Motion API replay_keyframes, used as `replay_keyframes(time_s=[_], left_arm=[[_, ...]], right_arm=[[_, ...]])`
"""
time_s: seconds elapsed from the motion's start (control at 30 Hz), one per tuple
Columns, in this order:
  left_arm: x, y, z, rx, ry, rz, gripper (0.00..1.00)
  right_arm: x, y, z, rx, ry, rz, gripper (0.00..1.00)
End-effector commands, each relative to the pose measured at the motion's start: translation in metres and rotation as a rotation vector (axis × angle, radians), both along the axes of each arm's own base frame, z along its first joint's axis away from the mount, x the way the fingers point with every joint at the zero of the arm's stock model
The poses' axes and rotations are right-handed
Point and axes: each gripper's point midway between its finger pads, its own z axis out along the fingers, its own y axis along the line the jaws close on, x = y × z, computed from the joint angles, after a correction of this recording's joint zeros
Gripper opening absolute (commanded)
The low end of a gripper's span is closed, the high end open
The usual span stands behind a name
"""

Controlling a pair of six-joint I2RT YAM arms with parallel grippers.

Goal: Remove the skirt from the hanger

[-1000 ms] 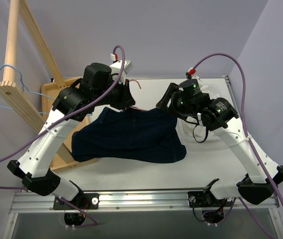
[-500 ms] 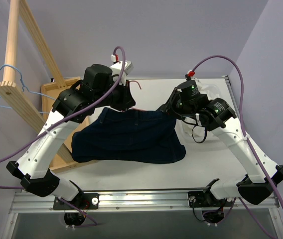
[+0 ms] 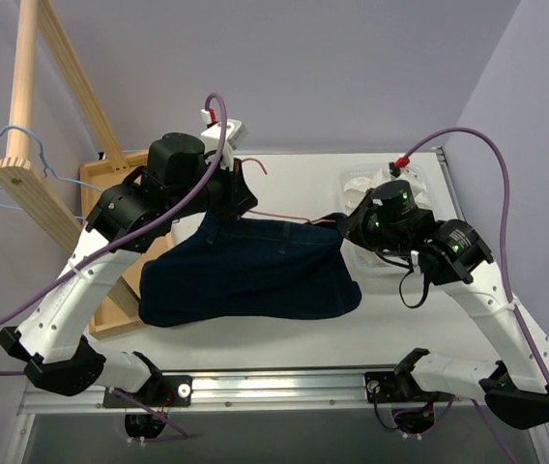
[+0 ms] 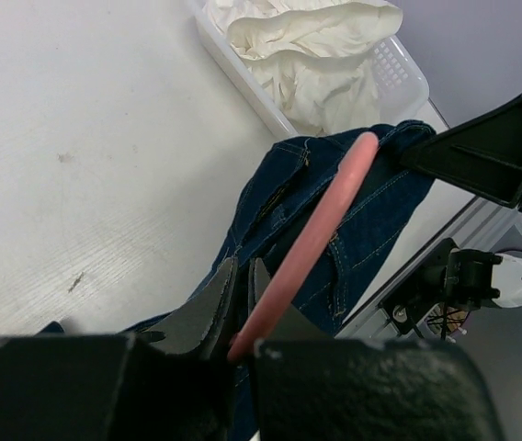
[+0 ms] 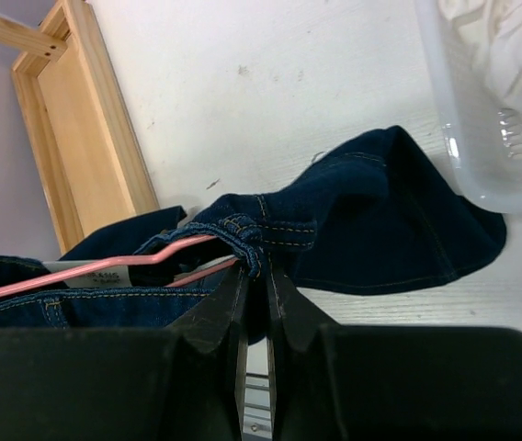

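Top external view shows you the desk [image 3: 255,338] with a wooden rack [image 3: 23,87] at its left edge. A dark navy denim garment [image 3: 255,271] is spread across the middle of the desk, between your two arms. At the far right sits a white basket [image 4: 399,78]. Some cloth [image 4: 307,46] lies in it as a crumpled white heap, well apart from the light-blue wire hanger hooked over the rack's pole. A pink wire hanger [image 4: 312,230] runs through the denim's waist. Your left end effector [image 4: 243,276] is pressed together on that pink wire. Your right end effector [image 5: 255,280] pinches the denim waistband just beside the wire's bend.
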Motion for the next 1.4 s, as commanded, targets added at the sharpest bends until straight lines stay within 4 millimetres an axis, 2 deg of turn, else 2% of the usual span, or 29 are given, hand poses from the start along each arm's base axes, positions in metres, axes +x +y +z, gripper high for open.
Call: replay_keyframes(time_s=[0.0,0.07,0.1,0.13,0.27,0.43,0.5,0.53,0.57,0.6,0.63,0.67,0.7,0.73,0.77,0.8,0.83,0.87,0.9,0.93,1.0,1.03,1.1,1.13,1.23,1.27,1.33,1.37], left_arm=[[-0.005,0.013,0.048,-0.1,-0.148,0.019,0.02],[-0.013,0.017,0.049,-0.107,-0.159,0.0,0.02],[-0.015,0.017,0.038,-0.096,-0.143,-0.006,0.02],[-0.023,0.023,0.043,-0.112,-0.161,-0.01,0.02],[-0.037,0.036,0.033,-0.119,-0.163,-0.004,0.02],[-0.041,0.048,0.037,-0.151,-0.175,0.046,0.02],[-0.037,0.051,0.043,-0.175,-0.184,0.082,0.02],[-0.032,0.05,0.054,-0.22,-0.203,0.111,0.02],[-0.029,0.049,0.058,-0.239,-0.211,0.124,0.02],[-0.025,0.046,0.068,-0.279,-0.22,0.14,0.02],[-0.016,0.04,0.067,-0.28,-0.212,0.155,0.02],[-0.012,0.037,0.08,-0.303,-0.229,0.157,0.02],[-0.009,0.033,0.086,-0.315,-0.234,0.153,0.02],[0.003,0.02,0.08,-0.306,-0.207,0.148,0.02],[0.006,0.013,0.083,-0.313,-0.199,0.133,0.02],[0.007,0.009,0.096,-0.343,-0.212,0.125,0.02],[0.017,-0.002,0.091,-0.336,-0.193,0.119,0.02],[0.02,-0.008,0.093,-0.345,-0.189,0.107,0.02],[0.022,-0.011,0.104,-0.378,-0.202,0.107,0.02],[0.03,-0.019,0.1,-0.377,-0.189,0.107,0.02],[0.037,-0.034,0.103,-0.397,-0.177,0.08,0.02],[0.036,-0.035,0.118,-0.422,-0.199,0.072,0.02],[0.037,-0.039,0.127,-0.438,-0.203,0.058,0.02],[0.036,-0.039,0.14,-0.461,-0.22,0.05,0.02],[0.026,-0.038,0.16,-0.509,-0.221,0.026,0.02],[0.015,-0.033,0.179,-0.545,-0.242,0.001,0.02],[0.002,-0.026,0.184,-0.534,-0.227,-0.015,0.02],[-0.007,-0.018,0.195,-0.546,-0.241,-0.018,0.02]], right_arm=[[-0.009,-0.044,-0.023,-0.161,0.031,-0.117,0.0],[-0.01,-0.052,-0.024,-0.183,0.031,-0.127,0.0],[-0.011,-0.056,-0.026,-0.201,0.035,-0.133,0.0],[-0.011,-0.059,-0.024,-0.211,0.032,-0.135,0.0],[-0.009,-0.075,-0.021,-0.254,0.031,-0.156,0.0],[-0.011,-0.068,-0.022,-0.213,0.016,-0.113,0.0],[-0.011,-0.054,-0.021,-0.163,-0.002,-0.051,0.0],[-0.014,-0.049,-0.026,-0.146,-0.002,-0.018,0.0],[-0.016,-0.034,-0.024,-0.095,-0.012,0.044,0.0],[-0.019,-0.027,-0.03,-0.085,-0.004,0.084,0.0],[-0.022,-0.02,-0.032,-0.071,0.001,0.122,0.0],[-0.029,-0.007,-0.033,-0.035,0.014,0.192,0.0],[-0.031,0.003,-0.031,-0.011,0.004,0.233,0.0],[-0.038,0.015,-0.032,-0.003,0.003,0.292,0.0],[-0.042,0.023,-0.029,0.011,-0.006,0.329,0.0],[-0.046,0.03,-0.027,0.019,-0.01,0.356,0.0],[-0.056,0.04,-0.024,0.028,-0.018,0.399,0.0],[-0.059,0.045,-0.019,0.041,-0.031,0.414,0.0],[-0.063,0.047,-0.016,0.047,-0.042,0.421,0.0],[-0.066,0.048,-0.014,0.053,-0.046,0.423,0.0],[-0.072,0.046,-0.017,0.048,-0.029,0.413,0.0],[-0.072,0.042,-0.018,0.041,-0.029,0.398,0.0],[-0.073,0.035,-0.02,0.033,-0.025,0.371,0.0],[-0.066,0.027,-0.021,0.005,-0.04,0.317,0.0],[-0.057,0.013,-0.017,-0.064,-0.051,0.253,0.0],[-0.05,0.002,-0.018,-0.123,-0.056,0.202,0.0],[-0.035,-0.003,-0.008,-0.193,-0.076,0.152,0.0],[-0.025,-0.014,-0.002,-0.244,-0.102,0.095,0.0]])
